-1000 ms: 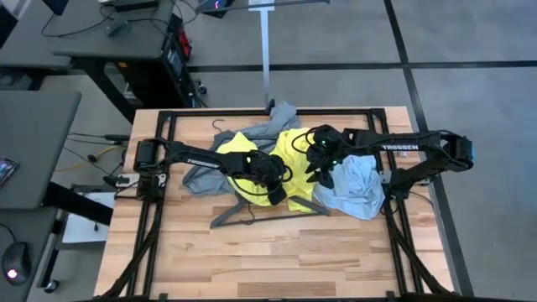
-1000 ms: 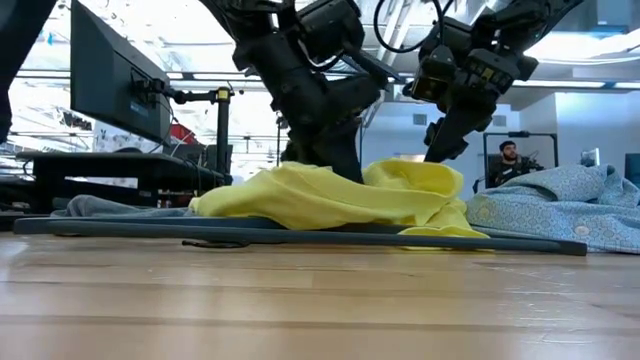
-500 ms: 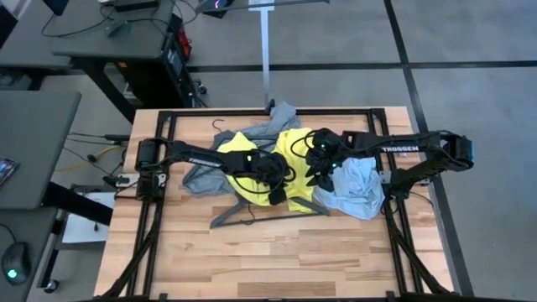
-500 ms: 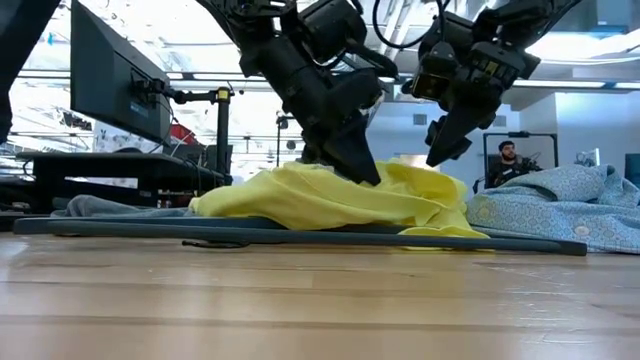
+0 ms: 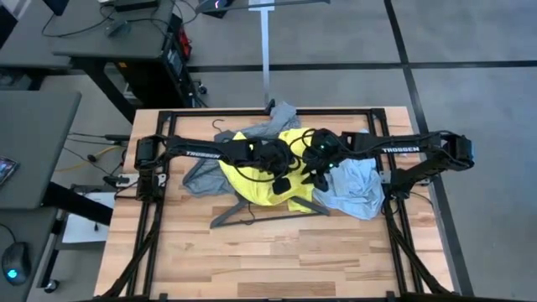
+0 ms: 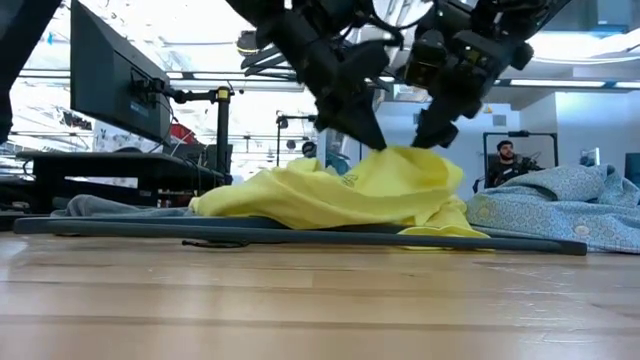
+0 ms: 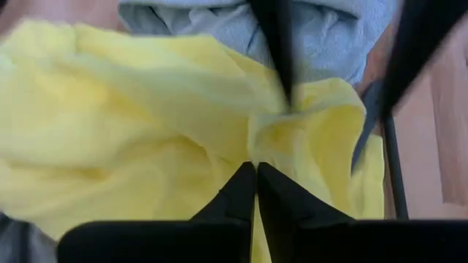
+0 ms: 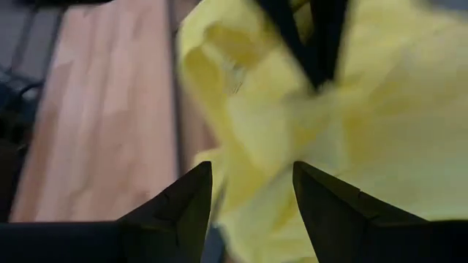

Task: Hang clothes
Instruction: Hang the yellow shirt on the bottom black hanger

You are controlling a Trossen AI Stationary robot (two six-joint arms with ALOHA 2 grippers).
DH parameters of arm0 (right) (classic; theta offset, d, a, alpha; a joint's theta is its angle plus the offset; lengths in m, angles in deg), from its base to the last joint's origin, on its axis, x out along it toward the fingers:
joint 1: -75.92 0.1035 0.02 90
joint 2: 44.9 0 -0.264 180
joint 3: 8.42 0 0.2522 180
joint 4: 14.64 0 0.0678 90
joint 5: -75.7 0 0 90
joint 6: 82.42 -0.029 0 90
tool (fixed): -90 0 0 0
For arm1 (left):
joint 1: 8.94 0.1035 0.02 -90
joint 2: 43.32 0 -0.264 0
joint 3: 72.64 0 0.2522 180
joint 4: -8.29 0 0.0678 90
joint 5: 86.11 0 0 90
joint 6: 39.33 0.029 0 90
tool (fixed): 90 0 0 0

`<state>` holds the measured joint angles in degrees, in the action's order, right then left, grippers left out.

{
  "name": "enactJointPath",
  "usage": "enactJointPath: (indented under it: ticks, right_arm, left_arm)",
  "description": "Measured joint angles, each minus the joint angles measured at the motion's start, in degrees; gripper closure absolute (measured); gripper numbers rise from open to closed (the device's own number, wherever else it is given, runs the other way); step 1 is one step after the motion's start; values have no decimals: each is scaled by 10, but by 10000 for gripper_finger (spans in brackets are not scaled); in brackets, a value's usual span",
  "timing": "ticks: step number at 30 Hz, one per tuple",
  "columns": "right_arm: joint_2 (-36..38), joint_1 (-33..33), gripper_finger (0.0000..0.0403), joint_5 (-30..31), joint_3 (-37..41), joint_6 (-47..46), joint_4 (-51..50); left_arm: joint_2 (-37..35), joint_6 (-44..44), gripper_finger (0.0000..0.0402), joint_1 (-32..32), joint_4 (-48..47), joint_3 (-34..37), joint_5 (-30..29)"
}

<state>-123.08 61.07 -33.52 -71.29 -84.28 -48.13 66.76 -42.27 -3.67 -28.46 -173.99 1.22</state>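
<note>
Yellow T-shirt [image 5: 262, 174], seen from above, is lying mid-table between grey T-shirt [image 5: 204, 176] and pale blue shirt [image 5: 357, 186], under both grippers. Low view: left gripper [image 6: 368, 137], spread a moment ago, is now pinching the fabric and lifting a peak; right gripper [image 6: 428, 132] is hovering spread beside it. Wrist views are agreeing: lift likely starting.

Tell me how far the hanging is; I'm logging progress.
Nothing hangs yet. The left claw is shut on the yellow T-shirt, pulling up a peak; the right claw hovers open beside it. The grey T-shirt, blue shirt and hanger lie on the table.
</note>
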Motion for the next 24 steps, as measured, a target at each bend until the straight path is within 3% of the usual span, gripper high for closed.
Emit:
enactJointPath:
  ticks: [4,14,16,19,22,24]
  right_arm:
    - [-7,12,223,89,-1,-19,-13]
    - [-62,33,227,118,-1,-93,2]
    - [-65,30,246,119,-1,-93,2]
    - [-61,18,312,120,-4,-90,-2]
    - [-48,5,385,119,-9,-70,-13]
    - [-38,-4,391,120,-10,-71,-12]
  left_arm:
    - [0,4,401,4,-4,-5,3]
    - [0,-3,401,6,-5,-24,4]
    - [0,12,401,7,-34,-46,0]
    - [0,38,401,7,-94,-82,-34]
    - [1,67,401,6,-182,-147,-113]
    - [0,87,401,5,-242,-193,-192]
